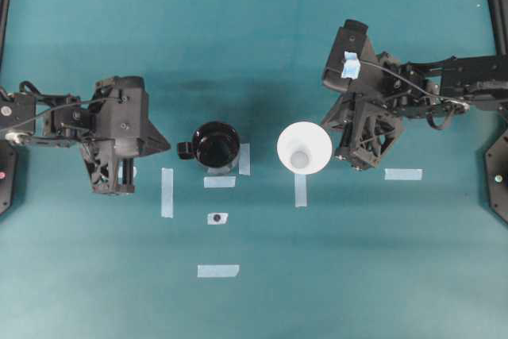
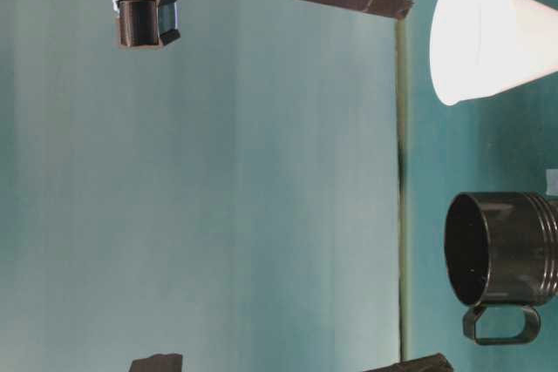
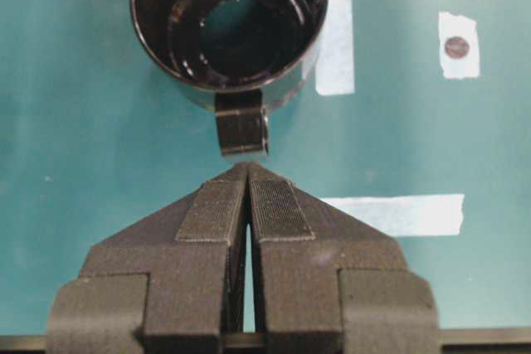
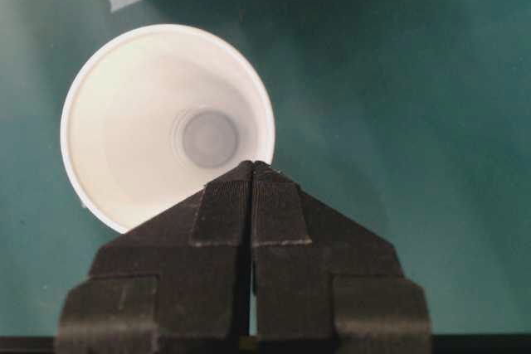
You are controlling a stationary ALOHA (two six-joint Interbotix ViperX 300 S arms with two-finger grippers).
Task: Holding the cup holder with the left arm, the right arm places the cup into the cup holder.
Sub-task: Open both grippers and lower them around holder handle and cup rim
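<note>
The black cup holder (image 1: 216,144) stands upright on the teal table, its handle stub (image 1: 185,150) pointing left. My left gripper (image 1: 167,147) is shut and empty, its tips just short of that handle (image 3: 242,130) without touching it. In the left wrist view the left gripper (image 3: 249,165) has its pads pressed together below the cup holder (image 3: 228,22). The white cup (image 1: 304,147) stands mouth up to the right of the holder. My right gripper (image 1: 333,144) is beside the cup's right rim. In the right wrist view the right gripper (image 4: 252,163) is shut and holds nothing, its tips overlapping the cup (image 4: 149,122).
Pale tape strips lie around the holder (image 1: 167,192) (image 1: 220,182), below the cup (image 1: 300,190), at lower centre (image 1: 218,271) and at right (image 1: 403,174). A small tape patch with a dark dot (image 1: 217,217) lies below the holder. Dark frame posts (image 1: 496,5) stand at the side edges.
</note>
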